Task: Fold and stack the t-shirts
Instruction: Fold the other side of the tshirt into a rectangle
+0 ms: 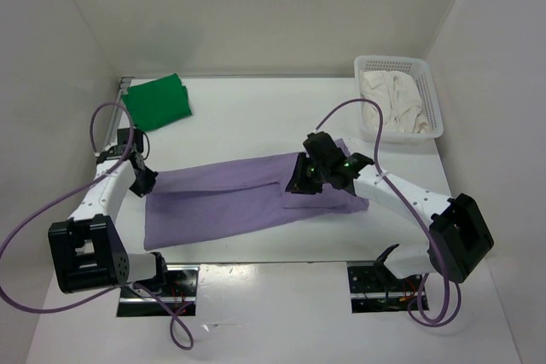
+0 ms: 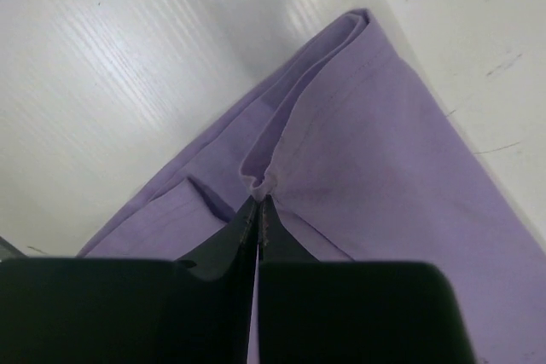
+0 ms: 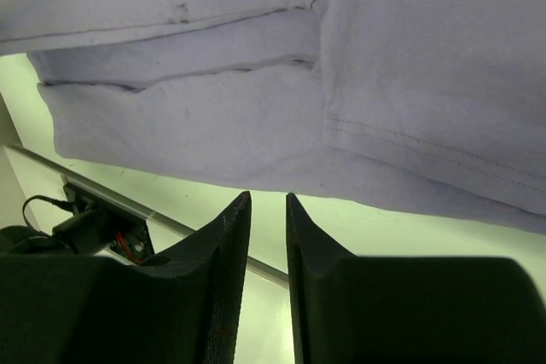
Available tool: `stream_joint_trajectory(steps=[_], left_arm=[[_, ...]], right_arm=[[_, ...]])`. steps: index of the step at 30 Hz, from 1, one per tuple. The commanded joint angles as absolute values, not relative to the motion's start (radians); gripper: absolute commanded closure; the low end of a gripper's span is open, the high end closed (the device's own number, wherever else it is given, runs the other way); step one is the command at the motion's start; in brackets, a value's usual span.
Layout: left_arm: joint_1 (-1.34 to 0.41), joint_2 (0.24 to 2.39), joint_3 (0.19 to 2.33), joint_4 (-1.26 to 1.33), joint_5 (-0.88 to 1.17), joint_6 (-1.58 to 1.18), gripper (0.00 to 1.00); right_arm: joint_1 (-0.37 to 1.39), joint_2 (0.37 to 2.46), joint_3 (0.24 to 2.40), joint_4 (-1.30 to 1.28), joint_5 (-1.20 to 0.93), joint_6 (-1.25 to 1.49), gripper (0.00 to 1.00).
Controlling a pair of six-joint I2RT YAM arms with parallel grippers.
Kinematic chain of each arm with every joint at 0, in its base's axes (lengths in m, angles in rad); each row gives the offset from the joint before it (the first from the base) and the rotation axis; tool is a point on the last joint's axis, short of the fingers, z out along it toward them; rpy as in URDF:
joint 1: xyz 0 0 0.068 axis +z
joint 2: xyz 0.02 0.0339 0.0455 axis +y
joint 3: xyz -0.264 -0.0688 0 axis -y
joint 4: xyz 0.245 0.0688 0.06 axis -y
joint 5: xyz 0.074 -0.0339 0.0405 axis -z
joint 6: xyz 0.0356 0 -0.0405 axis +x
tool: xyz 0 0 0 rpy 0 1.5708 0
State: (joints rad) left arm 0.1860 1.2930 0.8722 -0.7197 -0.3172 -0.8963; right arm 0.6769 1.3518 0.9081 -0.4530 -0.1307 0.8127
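Note:
The lavender-purple t-shirt (image 1: pixel 239 196) lies spread across the middle of the table, partly folded lengthwise. My left gripper (image 1: pixel 148 182) is at its left edge, shut on a small pinch of purple cloth (image 2: pixel 258 183). My right gripper (image 1: pixel 304 182) hovers over the shirt's right part. Its jaws stand a narrow gap apart and hold nothing. Its fingertips (image 3: pixel 241 204) sit just short of the shirt's near hem (image 3: pixel 256 142). The bright green t-shirt (image 1: pixel 158 101) lies folded at the back left. The cream-white t-shirt (image 1: pixel 391 98) lies crumpled in the basket.
The white perforated plastic basket (image 1: pixel 432 100) stands at the back right. White walls close in the left, back and right. The table's near edge with a metal rail (image 3: pixel 128 206) and both arm bases (image 1: pixel 162 283) run along the front.

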Motion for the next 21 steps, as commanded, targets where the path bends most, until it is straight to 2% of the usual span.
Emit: stream_joint_trajectory(steps=[1,2,3,6,7,11,15,16,17,18,20,21], left_arm=[[0.186,1.324,0.896,-0.775,-0.342,-0.9,0.98],[0.186,1.324,0.896,-0.775,-0.342,-0.9,0.93],[0.186,1.324,0.887,-0.764,-0.328,-0.9,0.78],[0.186,1.304,0.887,-0.782,-0.365,-0.923,0.68],[0.186,1.304,0.896,-0.782,-0.38,-0.936,0.61],[0.186,1.282,0.942,-0.807,-0.459,-0.936,0.63],[0.149,1.292,0.985,-0.683,-0.402,-0.894,0.67],[0.149,1.292,0.956,-0.64,-0.378,-0.894,0.68],[0.138,1.301,0.936,-0.602,-0.324,-0.894,0.68],[0.129,1.311,0.916,-0.542,-0.304,-0.903,0.68],[0.129,1.312,0.855,-0.48,-0.247,-0.904,0.69],[0.129,1.336,0.839,-0.439,-0.247,-0.904,0.69]], right_arm=[[0.674,1.355,0.902,-0.393,-0.103,0.799,0.71],[0.673,1.355,0.902,-0.393,-0.103,0.799,0.69],[0.664,1.355,0.902,-0.393,-0.103,0.79,0.68],[0.652,1.355,0.913,-0.403,-0.092,0.79,0.68],[0.641,1.355,0.923,-0.403,-0.092,0.79,0.68],[0.621,1.355,0.934,-0.416,-0.081,0.781,0.68],[0.6,1.368,0.943,-0.416,-0.081,0.781,0.7],[0.583,1.383,0.943,-0.405,-0.092,0.79,0.75],[0.583,1.393,0.943,-0.388,-0.092,0.79,0.85],[0.574,1.414,0.943,-0.388,-0.092,0.79,0.9],[0.554,1.437,0.954,-0.374,-0.092,0.799,1.0],[0.545,1.465,0.954,-0.374,-0.092,0.799,1.0]])
